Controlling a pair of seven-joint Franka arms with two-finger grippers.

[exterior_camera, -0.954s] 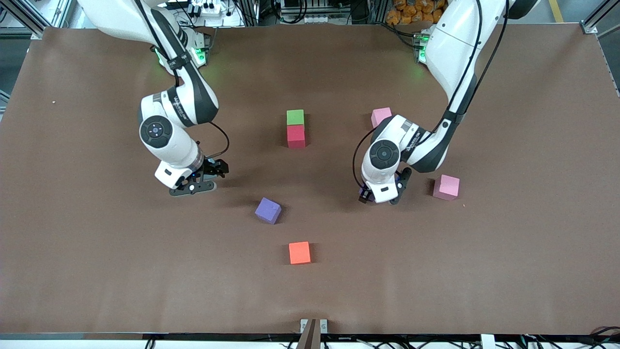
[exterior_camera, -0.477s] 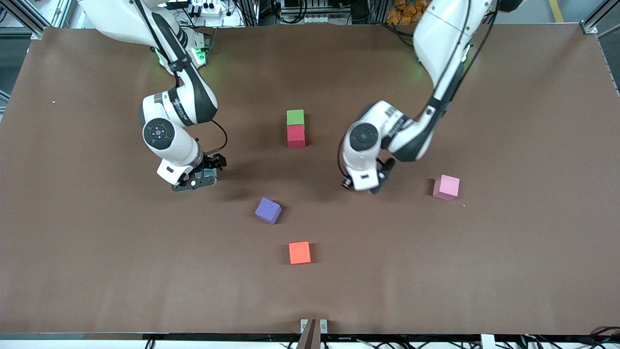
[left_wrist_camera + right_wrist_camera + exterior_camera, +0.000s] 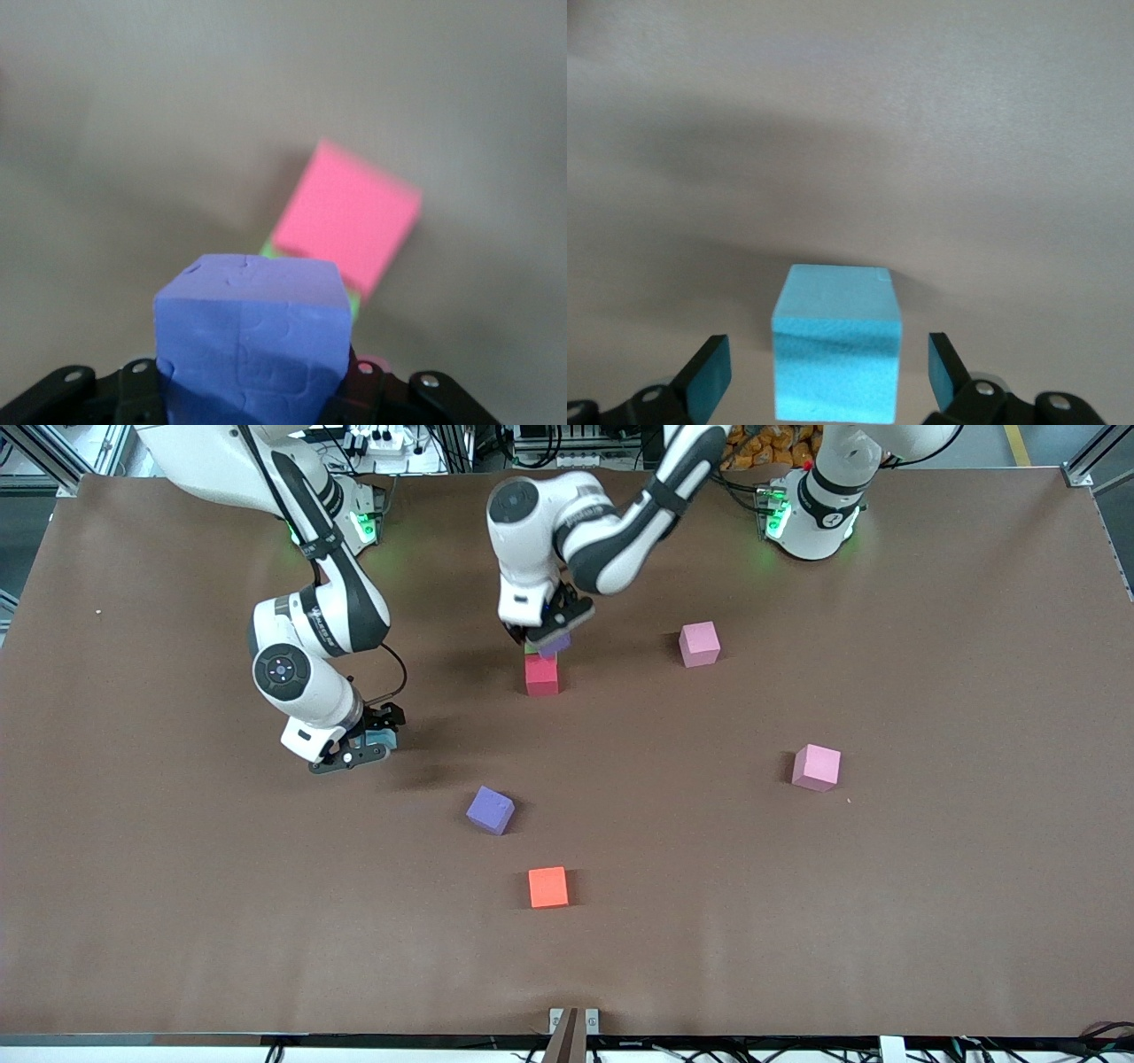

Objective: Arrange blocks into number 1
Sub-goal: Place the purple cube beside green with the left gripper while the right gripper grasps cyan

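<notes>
I see the right gripper (image 3: 365, 746) low over the table, jaws apart above the blue block (image 3: 837, 341). My left gripper (image 3: 549, 636) hangs over the green block (image 3: 353, 305) and red block (image 3: 541, 674), clamped on a purple block (image 3: 252, 341). Another purple block (image 3: 490, 810) lies loose near the orange block (image 3: 547, 887).

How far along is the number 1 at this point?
Started: the red block sits on the table touching a green block, now mostly hidden. In hand: the left gripper holds a purple block over them; the open right gripper hovers above the light blue block. Left: second purple block, orange block, two pink blocks.
</notes>
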